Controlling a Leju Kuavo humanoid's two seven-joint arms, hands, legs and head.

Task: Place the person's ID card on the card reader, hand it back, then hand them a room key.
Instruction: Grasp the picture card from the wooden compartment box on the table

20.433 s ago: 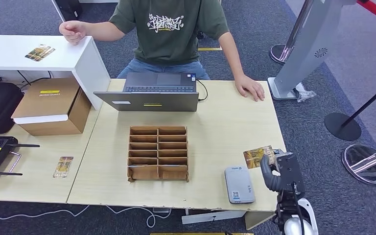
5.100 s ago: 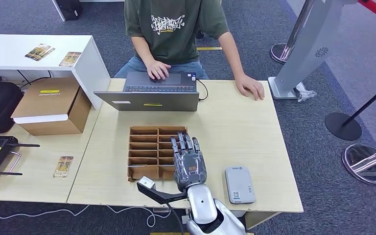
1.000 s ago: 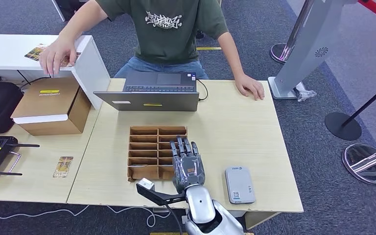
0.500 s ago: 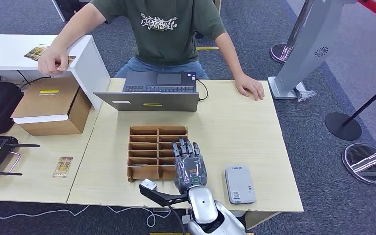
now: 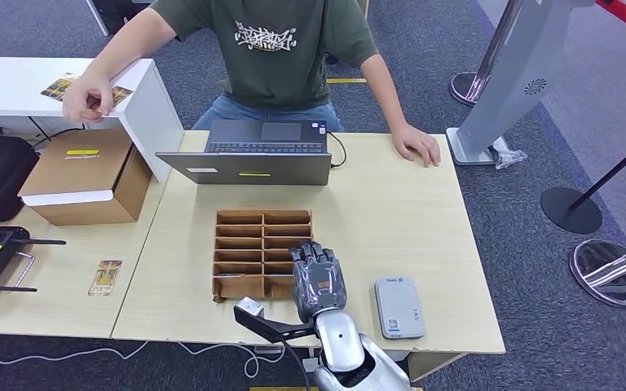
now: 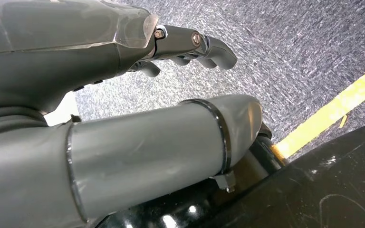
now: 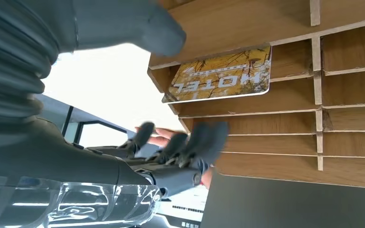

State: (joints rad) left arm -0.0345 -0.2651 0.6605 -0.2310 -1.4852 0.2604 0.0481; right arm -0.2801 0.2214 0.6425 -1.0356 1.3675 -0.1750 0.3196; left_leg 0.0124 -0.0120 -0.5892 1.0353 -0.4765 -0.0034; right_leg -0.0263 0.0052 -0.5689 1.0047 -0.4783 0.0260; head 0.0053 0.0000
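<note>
The room key point(image 7: 221, 75), a yellow card printed HOTEL, sits in a slot of the wooden rack point(image 5: 249, 242) near the counter's front edge, probably so it can be pulled out easily. The right hand point(image 5: 318, 281) hovers over the rack's front right corner, fingers apart, holding nothing. The left hand point(image 6: 190, 45) hangs beside the body, fingers slightly curled, empty. The card reader point(image 5: 398, 307) lies near the front right corner.

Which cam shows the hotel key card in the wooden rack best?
Right wrist view: the hotel key card sits in a slot of the wooden rack, print readable, right hand near it. Head view shows the rack, card edge barely visible. Left wrist view shows carpet.
</note>
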